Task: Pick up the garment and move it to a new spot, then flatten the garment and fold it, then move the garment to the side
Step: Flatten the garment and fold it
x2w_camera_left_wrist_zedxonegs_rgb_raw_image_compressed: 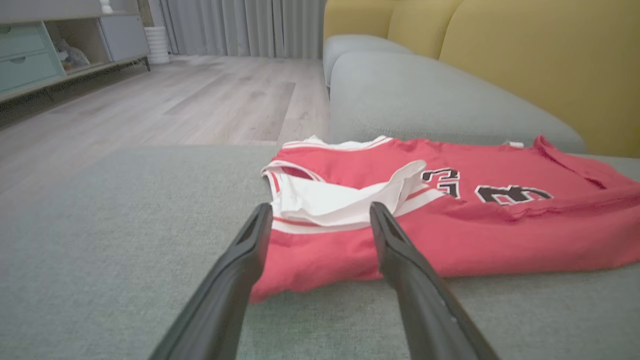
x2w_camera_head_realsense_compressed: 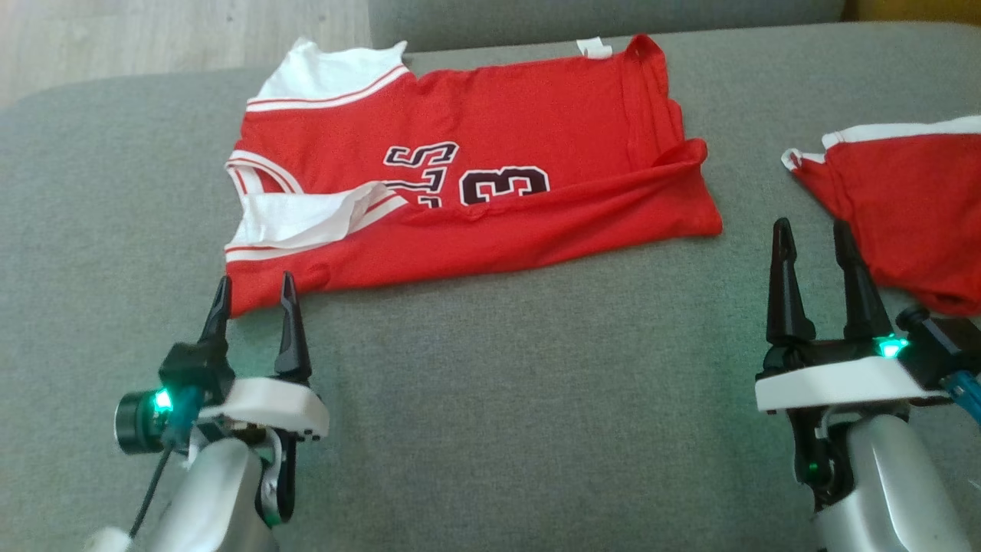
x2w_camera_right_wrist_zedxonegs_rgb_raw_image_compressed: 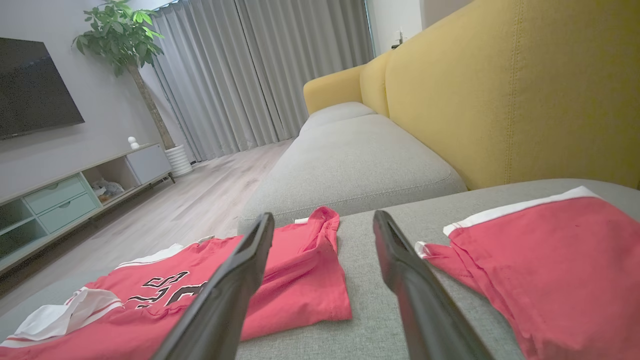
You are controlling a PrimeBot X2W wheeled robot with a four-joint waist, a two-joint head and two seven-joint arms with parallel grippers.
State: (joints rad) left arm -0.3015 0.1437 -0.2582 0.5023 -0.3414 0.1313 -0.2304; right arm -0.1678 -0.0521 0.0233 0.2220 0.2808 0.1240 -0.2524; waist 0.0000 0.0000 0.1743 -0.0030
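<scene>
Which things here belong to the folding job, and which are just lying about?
Job: red sports jersey with white striped trim and dark numerals; left end effector, open by its near corner; right end effector, open.
Lying about: second red cloth piece with plain white edging; yellow upholstered sofa backrest.

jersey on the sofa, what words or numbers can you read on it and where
"3": large dark digit on the garment.
Dark lettering beside it: cut off by a fold and the white sleeve, not readable.
White tag at the garment's far edge: too small to read.
</scene>
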